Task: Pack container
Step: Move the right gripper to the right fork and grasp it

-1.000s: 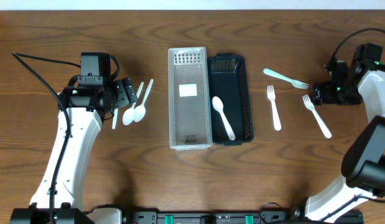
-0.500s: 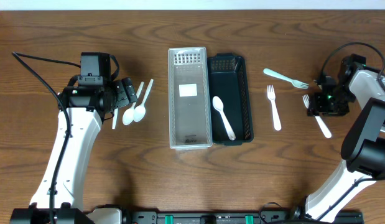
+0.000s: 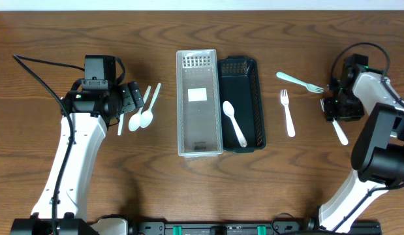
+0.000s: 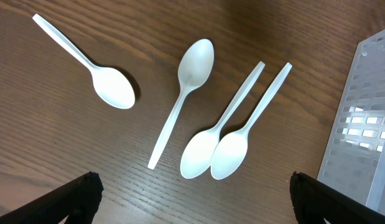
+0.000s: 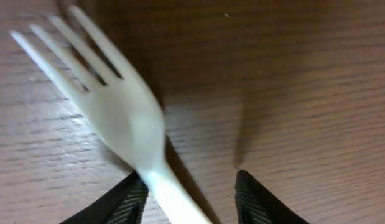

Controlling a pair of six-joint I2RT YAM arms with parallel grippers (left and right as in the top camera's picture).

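Note:
A clear tray point(image 3: 199, 103) and a dark basket point(image 3: 252, 104) stand side by side mid-table; one white spoon point(image 3: 234, 123) lies in the basket. Several white spoons point(image 4: 191, 65) lie on the wood at the left, just beyond my open, empty left gripper point(image 4: 192, 205), which also shows in the overhead view point(image 3: 126, 99). My right gripper point(image 5: 192, 199) is open and low over a white fork point(image 5: 120, 115), its fingers either side of the handle. In the overhead view this gripper point(image 3: 337, 108) covers the fork's neck and the handle point(image 3: 341, 134) sticks out.
Two more white forks point(image 3: 299, 81) point(image 3: 288, 112) lie between the basket and my right gripper. The clear tray's corner point(image 4: 366, 124) shows at the right of the left wrist view. Bare wood surrounds everything.
My right gripper has moved left and down from the table's right edge onto the rightmost fork. The left arm and the spoons have not moved.

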